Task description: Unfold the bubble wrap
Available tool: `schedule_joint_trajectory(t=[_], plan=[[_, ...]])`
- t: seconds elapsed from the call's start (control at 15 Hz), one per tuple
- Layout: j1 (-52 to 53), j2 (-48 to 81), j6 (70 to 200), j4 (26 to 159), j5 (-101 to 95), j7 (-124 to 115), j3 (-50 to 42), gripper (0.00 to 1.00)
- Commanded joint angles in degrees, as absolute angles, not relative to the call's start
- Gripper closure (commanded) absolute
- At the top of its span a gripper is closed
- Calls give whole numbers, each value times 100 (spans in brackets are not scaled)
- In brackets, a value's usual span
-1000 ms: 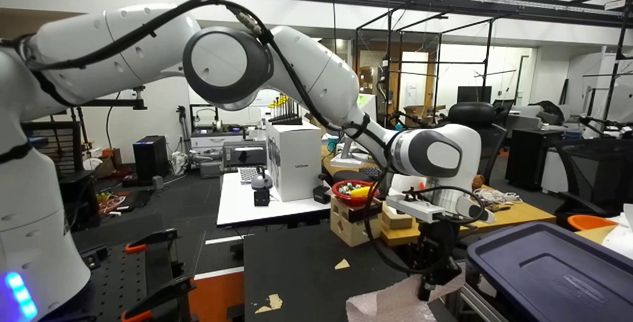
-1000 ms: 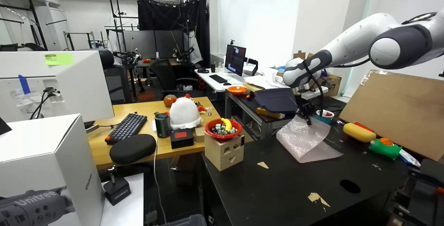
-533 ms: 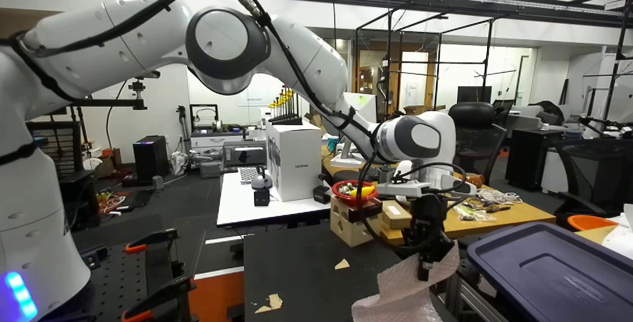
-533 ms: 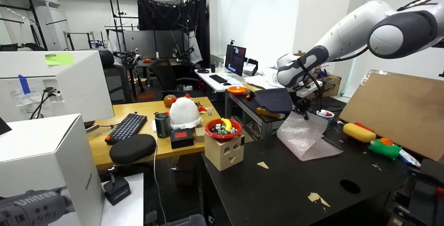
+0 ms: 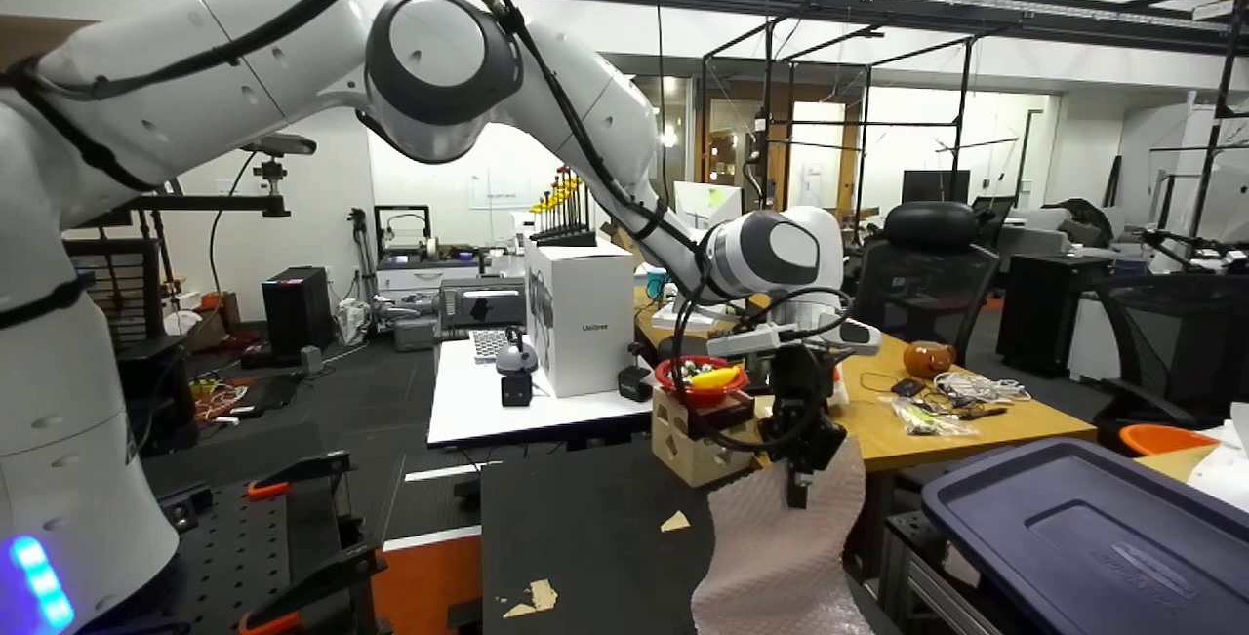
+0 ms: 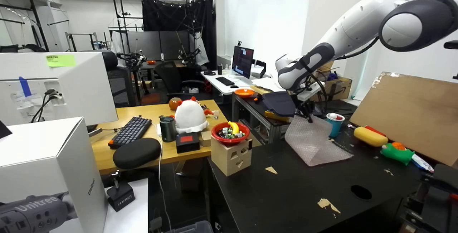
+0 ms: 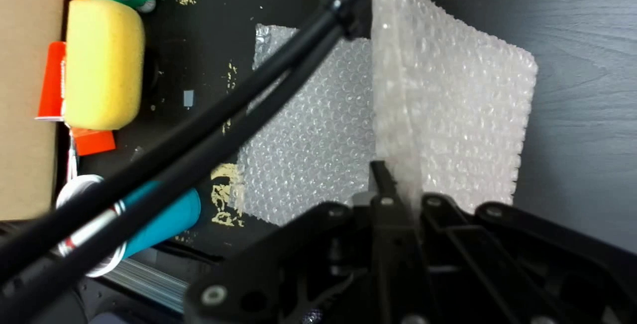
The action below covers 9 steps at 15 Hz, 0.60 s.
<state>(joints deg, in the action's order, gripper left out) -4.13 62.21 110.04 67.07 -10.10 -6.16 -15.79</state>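
Observation:
The bubble wrap (image 5: 771, 557) is a pale translucent bumpy sheet at the end of the black table (image 6: 286, 186). My gripper (image 5: 798, 491) is shut on an edge of it and holds that part raised off the table, as both exterior views show; there the gripper (image 6: 310, 118) is at the wrap's far end. In the wrist view a raised flap of the bubble wrap (image 7: 463, 110) stands up from between the fingertips (image 7: 398, 179). Another layer (image 7: 313, 130) lies flat on the table to the left of the flap. The exact grip point is partly hidden by the fingers.
A teal cup (image 6: 335, 127) stands close beside the wrap. A yellow sponge (image 6: 370, 136), a green toy (image 6: 398, 153) and a leaning cardboard sheet (image 6: 411, 115) are beyond it. A wooden box (image 5: 701, 440) carries a red bowl (image 5: 673, 383). The dark bin lid (image 5: 1093, 528) lies nearby.
My gripper has risen and moved left in both exterior views, pulling the held part of the wrap up with it. More of the teal cup is uncovered.

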Motion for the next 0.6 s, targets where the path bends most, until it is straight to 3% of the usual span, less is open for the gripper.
schedule_joint_trajectory(t=[0.0,0.53], plan=[[-60,5724,11171,7357,-1111,-872,-1630,99],[300,5646,11161,7467,-1677,-1282,-1438,99]])
